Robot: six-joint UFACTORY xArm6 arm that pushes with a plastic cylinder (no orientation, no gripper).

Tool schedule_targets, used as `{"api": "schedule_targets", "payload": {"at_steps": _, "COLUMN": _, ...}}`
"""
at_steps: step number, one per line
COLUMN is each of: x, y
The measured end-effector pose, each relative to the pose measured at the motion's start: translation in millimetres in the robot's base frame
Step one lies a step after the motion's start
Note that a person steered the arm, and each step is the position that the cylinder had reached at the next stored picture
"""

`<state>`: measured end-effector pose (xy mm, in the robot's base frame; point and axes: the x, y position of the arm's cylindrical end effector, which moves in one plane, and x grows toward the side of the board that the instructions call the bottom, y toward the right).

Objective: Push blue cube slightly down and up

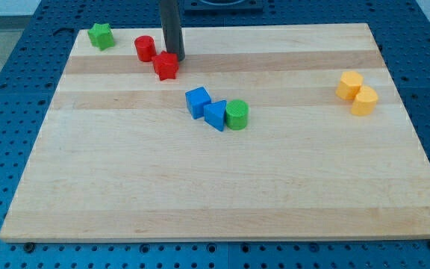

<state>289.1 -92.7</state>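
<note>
The blue cube (197, 101) sits a little left of the board's middle, in the upper half. A second blue block (215, 115) touches it on the lower right, and a green cylinder (237, 114) touches that block's right side. My tip (175, 57) is above and to the left of the blue cube, apart from it. It stands right beside the upper right edge of a red star-like block (166, 66).
A red cylinder (145, 48) stands just left of the rod. A green star-like block (101, 35) sits at the board's top left corner. Two yellow blocks (349, 84) (364, 100) touch each other at the right. The wooden board (222, 187) lies on a blue pegboard.
</note>
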Motion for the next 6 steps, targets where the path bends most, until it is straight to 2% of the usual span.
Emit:
{"api": "schedule_targets", "payload": {"at_steps": 1, "x": 18, "y": 0}}
{"api": "schedule_targets", "payload": {"at_steps": 3, "x": -23, "y": 24}}
{"api": "schedule_targets", "payload": {"at_steps": 4, "x": -21, "y": 96}}
{"api": "schedule_targets", "payload": {"at_steps": 5, "x": 10, "y": 106}}
{"api": "schedule_targets", "payload": {"at_steps": 6, "x": 33, "y": 82}}
